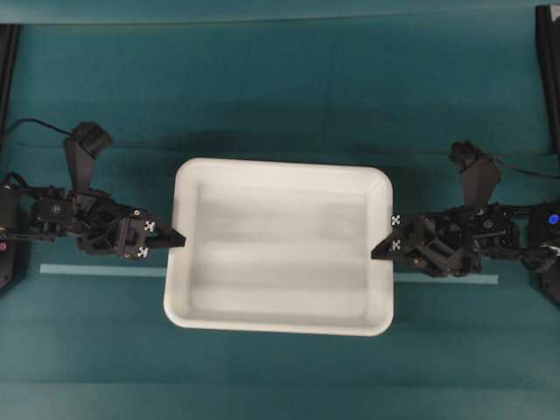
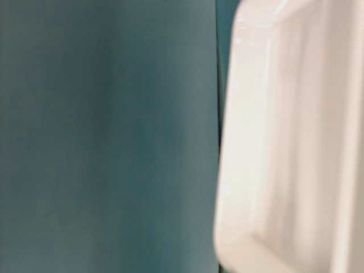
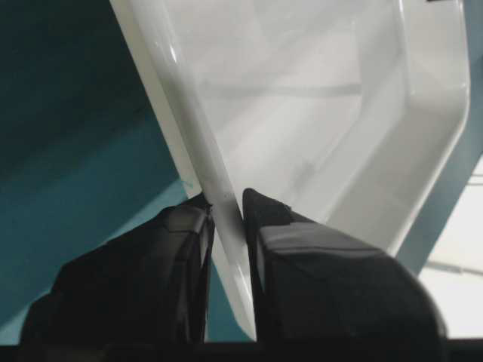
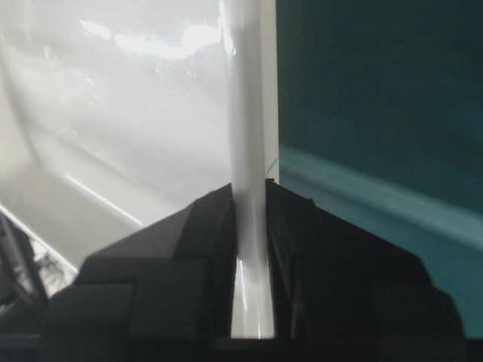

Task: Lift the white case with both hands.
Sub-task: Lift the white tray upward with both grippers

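White case (image 1: 280, 247) sits mid-counter (image 1: 280, 79), each short rim pinched between clenched jaws: left gripper (image 1: 178, 238) on one end, right gripper (image 1: 378, 250) on the other. Raise both together, evenly, so the case stays level.

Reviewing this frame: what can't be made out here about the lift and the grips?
- Whether the white case has left the table: overhead shows no gap beneath it; the table-level view is blurred, cropped to one corner.
- Left hand and right hand fingertips overhead: too small.
- Case underside: hidden in every view.
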`<state>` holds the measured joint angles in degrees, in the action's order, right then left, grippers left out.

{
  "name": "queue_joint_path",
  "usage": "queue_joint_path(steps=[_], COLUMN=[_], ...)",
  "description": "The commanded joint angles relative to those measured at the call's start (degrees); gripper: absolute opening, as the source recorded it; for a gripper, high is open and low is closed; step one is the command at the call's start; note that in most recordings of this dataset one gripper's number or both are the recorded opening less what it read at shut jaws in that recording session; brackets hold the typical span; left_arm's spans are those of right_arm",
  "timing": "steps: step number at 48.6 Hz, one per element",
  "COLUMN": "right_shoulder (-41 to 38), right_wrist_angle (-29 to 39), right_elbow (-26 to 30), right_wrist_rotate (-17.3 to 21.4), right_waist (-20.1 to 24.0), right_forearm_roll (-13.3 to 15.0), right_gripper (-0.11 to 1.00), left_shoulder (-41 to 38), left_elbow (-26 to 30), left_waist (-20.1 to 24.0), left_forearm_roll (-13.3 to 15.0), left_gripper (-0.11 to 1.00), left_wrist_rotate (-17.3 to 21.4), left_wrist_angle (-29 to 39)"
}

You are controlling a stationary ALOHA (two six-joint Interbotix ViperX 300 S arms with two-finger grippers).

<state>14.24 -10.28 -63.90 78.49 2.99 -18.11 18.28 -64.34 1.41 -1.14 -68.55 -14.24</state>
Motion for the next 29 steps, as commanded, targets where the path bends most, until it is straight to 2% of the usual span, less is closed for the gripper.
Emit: queue_joint_path(steps=[1,6,14,20,29], right_shoulder=[3.08,7.91,14.85,19.16,22.94], right_wrist_angle=[3.60,10.55,19.34,23.47,26.98], right_elbow=[4.31,6.50,9.14,10.90,13.45], right_wrist_rotate=[-0.09,-0.44,-0.97,-0.97,-0.70], right_waist=[-1.14,-2.81,-5.36,-6.59,-6.86], right_forearm_roll=[0.00,0.70,1.67,1.76,1.76], right_gripper=[0.12,0.12,0.12,0.12,0.12], left_shoulder=[3.34,7.38,13.27,17.75,21.71], left_elbow=[3.43,4.57,5.71,6.42,10.20], left_waist=[-0.26,-0.18,-0.26,-0.26,-0.09], left_forearm_roll=[-0.09,-0.09,-0.09,-0.09,-0.09], left_gripper=[0.11,0.11,0.11,0.11,0.10], left_wrist_rotate=[0.00,-0.09,-1.14,-4.31,-5.80], left_wrist_angle=[4.75,9.93,14.24,16.52,23.20])
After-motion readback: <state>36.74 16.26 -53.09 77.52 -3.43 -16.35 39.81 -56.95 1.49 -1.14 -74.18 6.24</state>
